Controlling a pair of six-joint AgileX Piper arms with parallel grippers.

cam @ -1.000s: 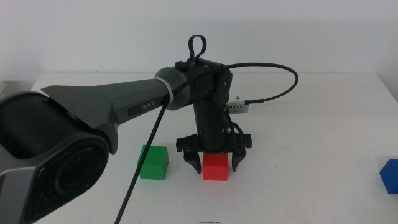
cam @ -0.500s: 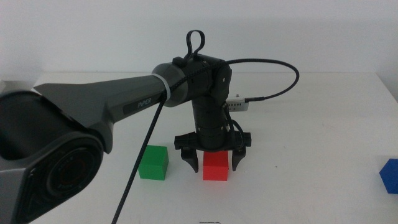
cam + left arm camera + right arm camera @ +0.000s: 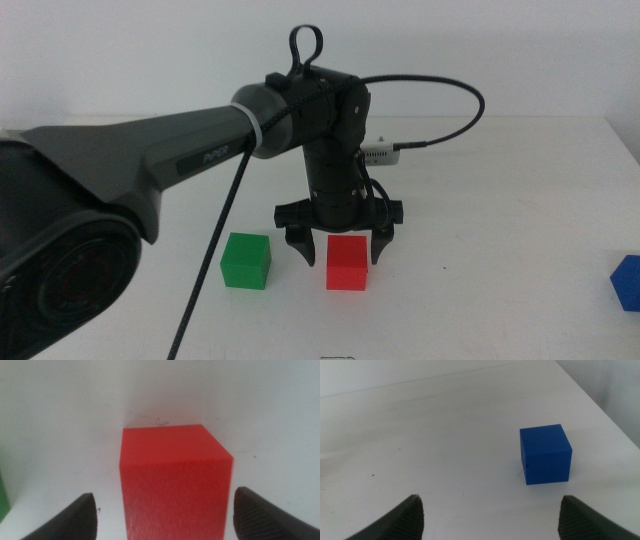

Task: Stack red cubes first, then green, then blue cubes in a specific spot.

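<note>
The red cube (image 3: 347, 265) sits on the white table at centre front. My left gripper (image 3: 340, 246) hangs open just above and behind it, one jaw on each side, not touching it. In the left wrist view the red cube (image 3: 175, 485) fills the space between the spread jaws of the left gripper (image 3: 167, 520). The green cube (image 3: 246, 260) sits a short way left of the red one. The blue cube (image 3: 627, 282) is at the far right edge. The right wrist view shows the blue cube (image 3: 545, 454) ahead of my open, empty right gripper (image 3: 492, 520).
A small white camera with a black cable (image 3: 470, 100) is mounted on the left gripper. The left arm (image 3: 150, 170) spans the left half of the view. The table's right edge runs close beside the blue cube.
The left gripper has risen a little from around the red cube, which stays on the table. The cubes have not moved.
</note>
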